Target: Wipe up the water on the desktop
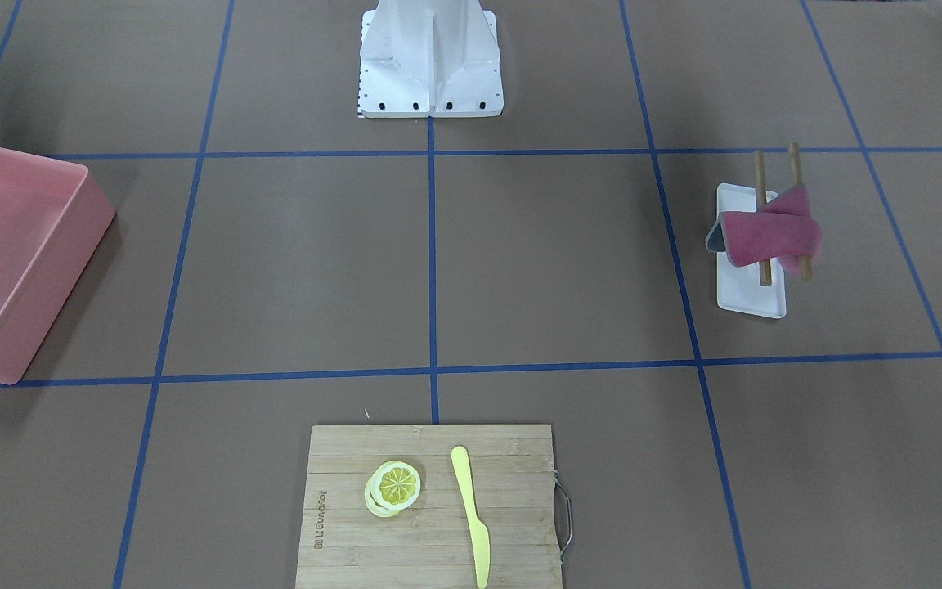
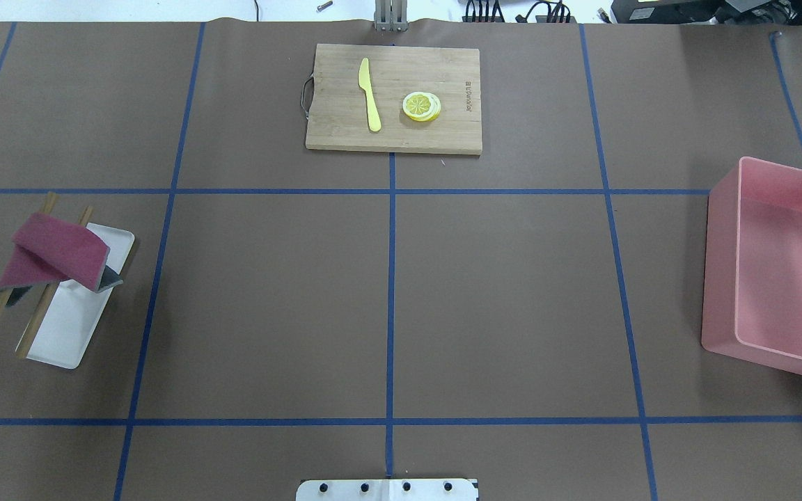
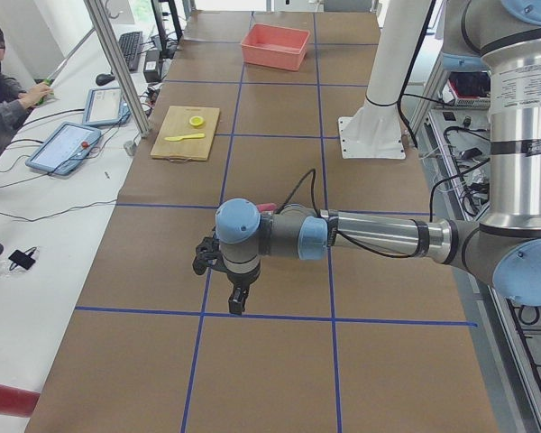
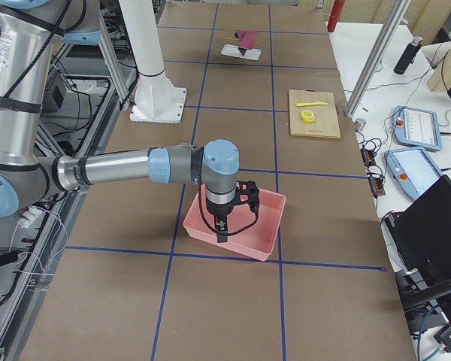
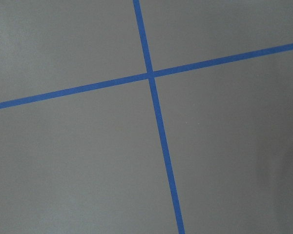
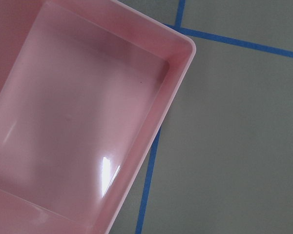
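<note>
Exterior left shows the left claw (image 3: 238,302) hanging over the bench (image 3: 270,379), pointing down. Only this side view shows it, so I cannot tell if it is spread or pressed together. Its wrist camera sees just bare brown bench and a cross of blue tape (image 5: 150,74). The right claw (image 4: 223,229) hangs over the pink tub (image 4: 274,226). I cannot tell its state either, for the same reason.

Farther out, on the robot's left side, a dark pink cloth (image 2: 53,254) is draped over two wooden sticks (image 2: 34,327) above a white tray (image 2: 74,327). At the far edge sits a cutting board (image 2: 457,125) with a yellow knife (image 2: 371,97) and lemon slices (image 2: 422,106).

The bench is the big brown top with blue lines, under everything. I see no wet spot in any picture.

I think the step now is getting the cloth, and nothing is wiped yet. The left claw is nearer to it. To do this well, it should come down spread wide and pinch the cloth at the top fold. Then it should lift straight up so the sticks do not tip, press the cloth flat and rub slowly.
</note>
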Robot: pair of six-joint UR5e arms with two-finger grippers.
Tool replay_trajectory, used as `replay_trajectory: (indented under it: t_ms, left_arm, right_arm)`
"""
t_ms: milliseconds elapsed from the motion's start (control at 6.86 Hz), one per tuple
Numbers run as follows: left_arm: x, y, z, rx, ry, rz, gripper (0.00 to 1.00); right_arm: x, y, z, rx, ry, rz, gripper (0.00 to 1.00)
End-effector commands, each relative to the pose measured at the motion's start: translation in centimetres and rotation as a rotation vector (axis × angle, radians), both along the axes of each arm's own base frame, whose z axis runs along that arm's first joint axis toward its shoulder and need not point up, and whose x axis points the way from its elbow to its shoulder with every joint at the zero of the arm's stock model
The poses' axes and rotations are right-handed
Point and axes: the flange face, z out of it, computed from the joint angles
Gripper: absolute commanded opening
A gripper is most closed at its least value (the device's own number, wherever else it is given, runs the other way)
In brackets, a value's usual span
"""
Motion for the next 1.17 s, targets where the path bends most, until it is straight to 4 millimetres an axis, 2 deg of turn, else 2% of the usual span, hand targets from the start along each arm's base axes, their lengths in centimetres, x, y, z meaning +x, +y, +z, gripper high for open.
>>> replay_trajectory:
  t_ms: [0,292,438,583,729,875,1021]
  left_arm:
    - [0.0,0.0,-0.2,0.002,0.000,-0.001,0.98]
    - [0.0,0.0,-1.6,0.029,-0.002,-0.001,0.98]
    - [0.0,-0.7,-2.5,0.050,-0.004,-0.003,0.98]
    - [-0.1,-0.8,-4.0,0.080,-0.004,-0.004,0.98]
    - [-0.1,-1.7,-6.4,0.137,0.000,-0.008,0.98]
    - [-0.1,-3.4,-8.4,0.253,0.001,-0.007,0.98]
    - [-0.1,-3.2,-8.0,0.349,0.008,-0.003,0.98]
  right_arm:
    - [0.0,0.0,0.0,-0.002,0.000,0.000,1.00]
    - [0.0,-0.1,-0.5,0.014,-0.001,-0.001,1.00]
    - [-0.1,-0.7,-2.2,0.056,-0.005,-0.002,1.00]
    - [-0.1,-1.5,-5.5,0.138,-0.006,0.000,1.00]
    - [-0.1,-2.2,-6.5,0.180,-0.005,-0.001,1.00]
    - [-0.2,-1.9,-6.9,0.179,-0.031,0.005,1.00]
    - [0.1,-1.7,-6.9,0.183,-0.038,0.009,1.00]
